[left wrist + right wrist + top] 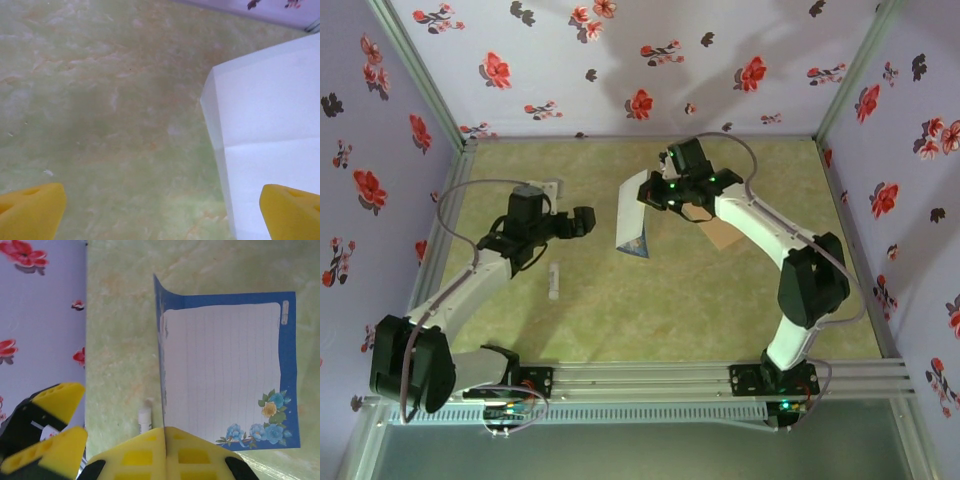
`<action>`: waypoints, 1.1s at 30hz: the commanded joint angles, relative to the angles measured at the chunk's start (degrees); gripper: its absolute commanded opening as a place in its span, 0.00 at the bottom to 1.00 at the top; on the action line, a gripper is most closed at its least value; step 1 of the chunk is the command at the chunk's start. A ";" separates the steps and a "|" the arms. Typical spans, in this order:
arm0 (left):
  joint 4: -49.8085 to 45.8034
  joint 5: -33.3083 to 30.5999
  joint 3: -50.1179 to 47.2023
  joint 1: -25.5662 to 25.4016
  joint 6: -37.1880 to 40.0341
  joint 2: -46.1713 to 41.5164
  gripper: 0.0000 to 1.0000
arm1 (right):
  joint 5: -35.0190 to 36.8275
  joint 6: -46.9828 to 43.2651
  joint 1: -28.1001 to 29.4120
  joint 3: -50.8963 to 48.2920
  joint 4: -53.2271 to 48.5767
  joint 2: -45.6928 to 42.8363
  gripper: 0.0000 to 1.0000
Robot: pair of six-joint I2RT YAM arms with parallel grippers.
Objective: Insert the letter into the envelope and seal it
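One letter [634, 215], tilted over the desk [670, 300], pinched in the closed right end effector [165, 437]. One envelope [723, 236] lies partly under that arm. Left end effector [582, 222] spread wide, empty. One white stick [553, 281] nearby.

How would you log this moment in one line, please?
right gripper: shut on letter | left gripper: open, beside letter | envelope: on table

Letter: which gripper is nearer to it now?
Right. The right gripper is shut on the letter at its edge; the left gripper hangs open just left of it.
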 commanded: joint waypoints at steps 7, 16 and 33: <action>15.96 10.14 -2.68 1.61 -9.31 2.74 1.00 | -4.93 -0.62 -0.41 0.61 5.11 -1.77 0.00; 26.14 17.83 -3.35 3.07 -13.81 7.97 1.00 | -8.41 3.50 -0.43 0.90 9.99 -2.84 0.00; 51.09 31.21 -1.80 5.18 -34.12 18.44 1.00 | -10.39 9.18 -0.94 -1.82 21.32 -2.31 0.00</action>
